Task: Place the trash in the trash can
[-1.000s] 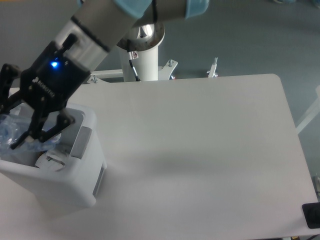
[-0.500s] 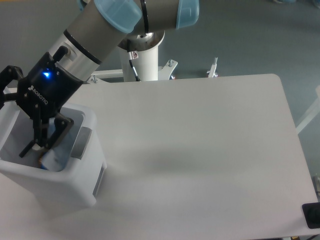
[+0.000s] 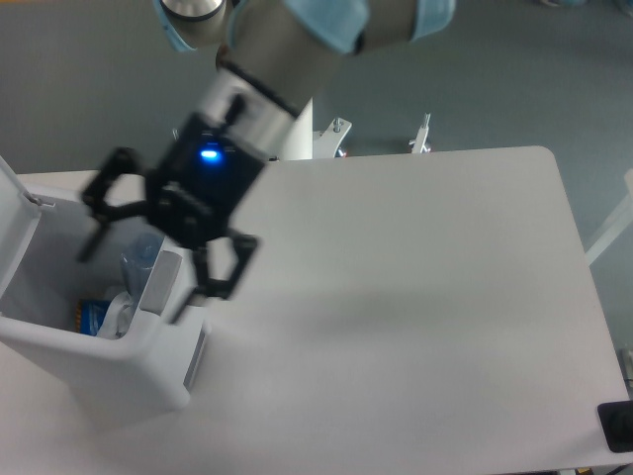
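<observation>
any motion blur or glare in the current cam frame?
Fixed camera: the tool is motion-blurred, fingers smeared, blue LED still crisp; the trash can and table look sharp; soft shadow on the table right of the bin; no strong glare.

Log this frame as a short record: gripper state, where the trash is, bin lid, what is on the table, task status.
gripper: the gripper is open and empty, above the trash can's right rim, motion-blurred
fingers: spread wide, holding nothing
bottle: the plastic bottle sits inside the trash can
wrapper: blue, visible low in the bin
lid: the lid is open, tilted up at the left
table: the table carries the bin at its left edge
task status: bottle is in; wrapper is in
</observation>
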